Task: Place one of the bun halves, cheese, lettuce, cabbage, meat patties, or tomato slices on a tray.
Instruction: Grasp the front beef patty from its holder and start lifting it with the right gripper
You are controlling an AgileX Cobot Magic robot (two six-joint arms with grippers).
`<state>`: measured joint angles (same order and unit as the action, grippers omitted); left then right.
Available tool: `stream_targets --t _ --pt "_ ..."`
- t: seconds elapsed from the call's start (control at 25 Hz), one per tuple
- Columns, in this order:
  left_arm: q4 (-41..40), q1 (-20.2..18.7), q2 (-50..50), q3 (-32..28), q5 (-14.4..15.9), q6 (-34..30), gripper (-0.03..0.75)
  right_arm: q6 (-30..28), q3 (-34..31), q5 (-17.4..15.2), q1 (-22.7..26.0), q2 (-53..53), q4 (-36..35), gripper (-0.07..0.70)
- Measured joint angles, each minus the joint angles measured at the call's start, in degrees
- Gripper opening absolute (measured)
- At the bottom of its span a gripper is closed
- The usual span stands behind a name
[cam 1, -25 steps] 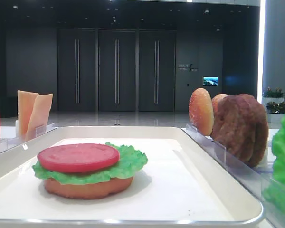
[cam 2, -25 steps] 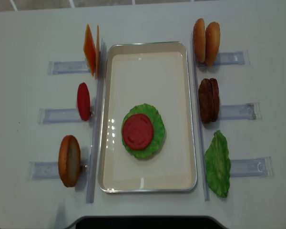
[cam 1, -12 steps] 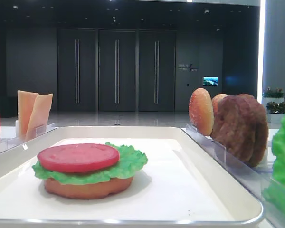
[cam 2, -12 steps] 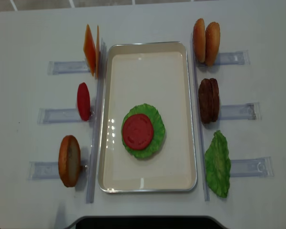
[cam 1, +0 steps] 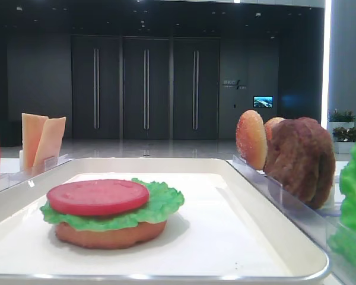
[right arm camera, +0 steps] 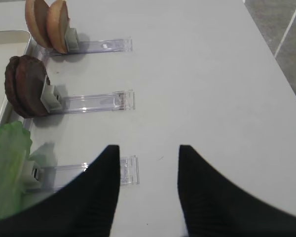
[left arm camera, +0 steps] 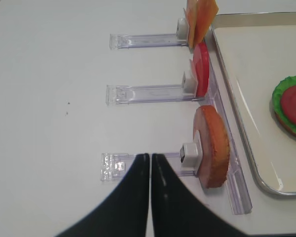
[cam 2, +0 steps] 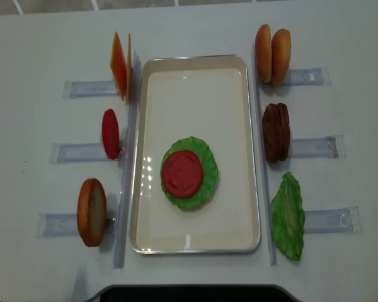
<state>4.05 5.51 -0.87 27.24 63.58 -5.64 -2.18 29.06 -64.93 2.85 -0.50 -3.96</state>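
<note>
ruffled lettuce [cam 2: 189, 173], smooth round tomato slice [cam 2: 182, 173]

— The tray [cam 2: 195, 82]?
— Glossy, smooth cream, shiny rim.
— The holders [right arm camera: 91, 101]?
— Clear plastic.
— The meat patties [cam 1: 301, 157]?
— Rough, grainy. The tomato slice [cam 1: 98, 196] looks smooth and matt, the table [cam 2: 44, 50] matt white.

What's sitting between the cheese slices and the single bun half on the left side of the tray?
One tomato slice stands upright in its clear holder between the cheese and the bun half, clearest in the overhead view.
</note>
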Motion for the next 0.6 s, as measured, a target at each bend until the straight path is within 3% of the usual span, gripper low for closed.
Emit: stream_targets --t 0.48,0.6 --pt "0.0 0.0 0.0 0.0 0.0 0.0 -0.007 -0.13 0.34 0.0 0.0 0.22 0.0 0.274" --pt "0.0 0.0 0.0 0.0 0.0 0.0 -0.007 -0.13 2.39 0.0 0.0 4.36 -0.05 0.274"
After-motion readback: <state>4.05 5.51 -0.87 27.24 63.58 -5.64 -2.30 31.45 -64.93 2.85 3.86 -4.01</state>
